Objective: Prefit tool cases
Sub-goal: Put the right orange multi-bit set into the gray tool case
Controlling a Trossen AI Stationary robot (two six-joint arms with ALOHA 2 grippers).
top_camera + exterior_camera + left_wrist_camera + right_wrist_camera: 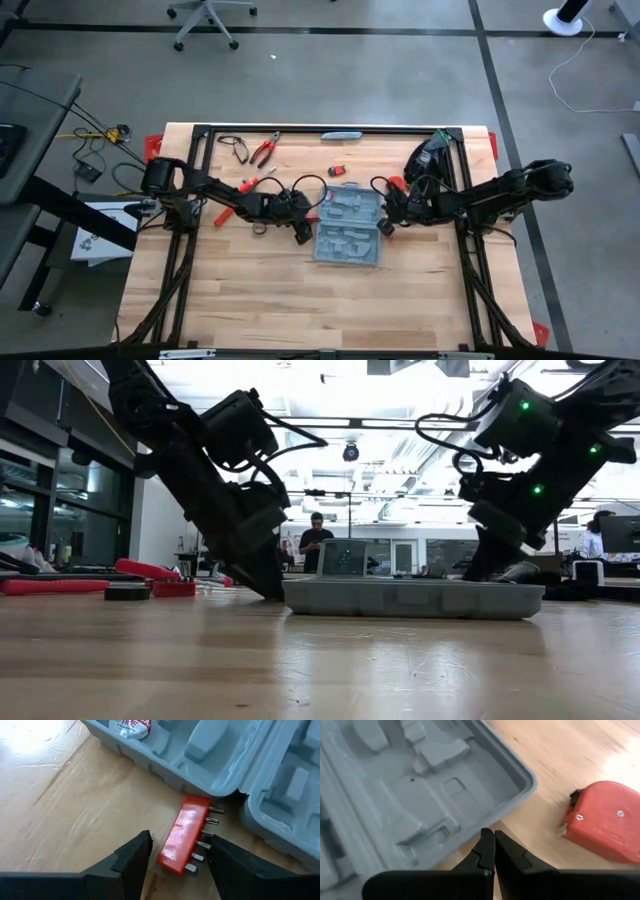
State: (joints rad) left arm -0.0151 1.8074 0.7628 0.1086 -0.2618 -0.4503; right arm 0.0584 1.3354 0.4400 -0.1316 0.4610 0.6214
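Observation:
The tool case (350,230) lies open and flat at the table's middle, its moulded grey slots (210,755) facing up. A red bit holder (182,840) with several metal bits lies on the wood against the case's left edge. My left gripper (177,854) is open, slanting down, with one finger on each side of the holder. My right gripper (494,840) is shut and slants down at the case's right rim (520,780), its tips over the bare wood. A red tape measure (605,820) lies beside it. My left gripper stands astride the bit holder. One finger (220,852) is right at the bits' free ends (202,845); whether it touches them I cannot tell. The other finger stands clear of the holder's red back.
Pliers (265,150) and red-handled tools (250,185) lie at the far left, a small red item (337,171) behind the case, and a dark object (430,155) at the far right corner. Bare wood lies toward the near edge (330,310). A person (316,545) stands in the room beyond.

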